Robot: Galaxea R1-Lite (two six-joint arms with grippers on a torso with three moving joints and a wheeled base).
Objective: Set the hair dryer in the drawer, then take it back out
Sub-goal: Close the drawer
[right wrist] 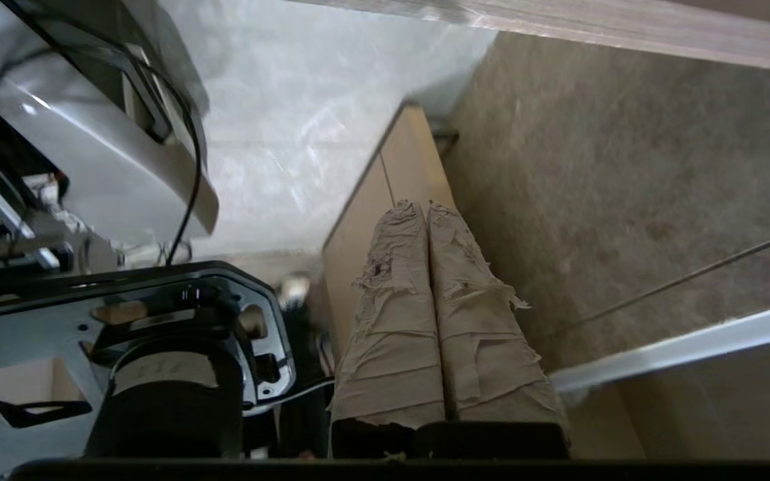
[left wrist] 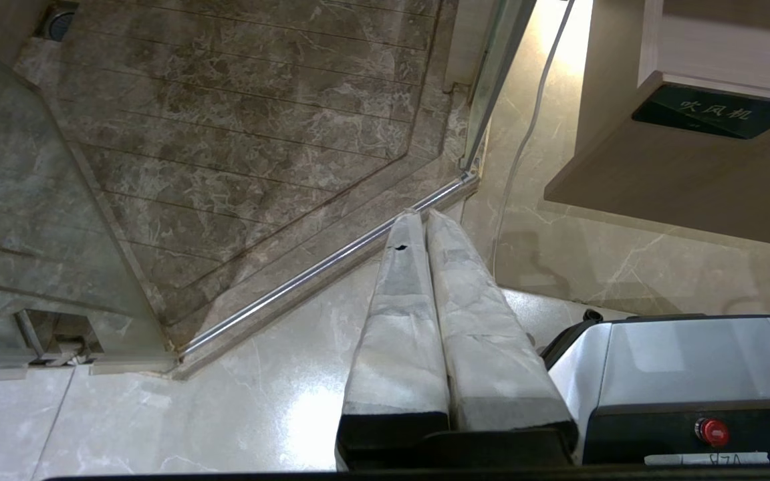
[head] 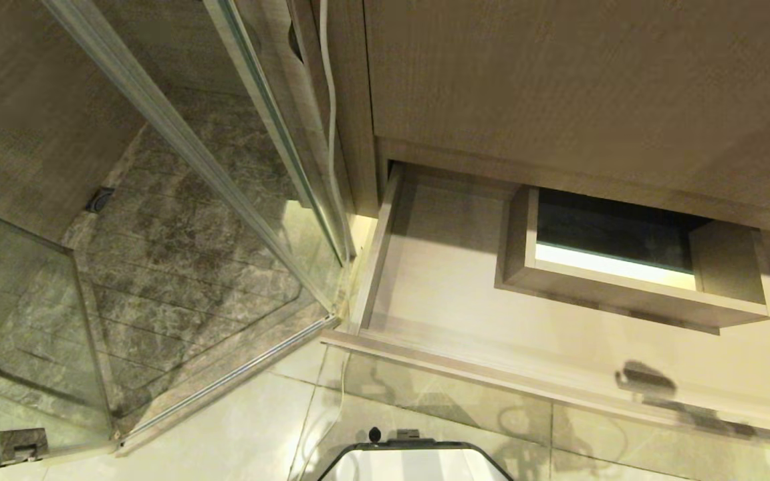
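Observation:
The drawer [head: 375, 267] stands pulled out under the cabinet in the head view. Its light wood inside wraps in a U around a boxed cut-out [head: 632, 294]. The part of the drawer's floor in view is bare. The hair dryer is out of view in every frame. Neither gripper shows in the head view. My left gripper [left wrist: 423, 215] is shut and empty, hanging over the pale floor tiles beside my base. My right gripper [right wrist: 423, 206] is also shut with nothing between its taped fingers, pointing at a wood panel edge [right wrist: 385, 200].
A glass shower enclosure [head: 178, 133] with a marble floor [head: 178, 254] fills the left. A white cord [head: 331, 133] hangs down the cabinet side. A taller wood panel [head: 559, 87] sits above the drawer. My base [head: 412, 461] is at the near edge. A dark label [left wrist: 716, 110] is on the woodwork.

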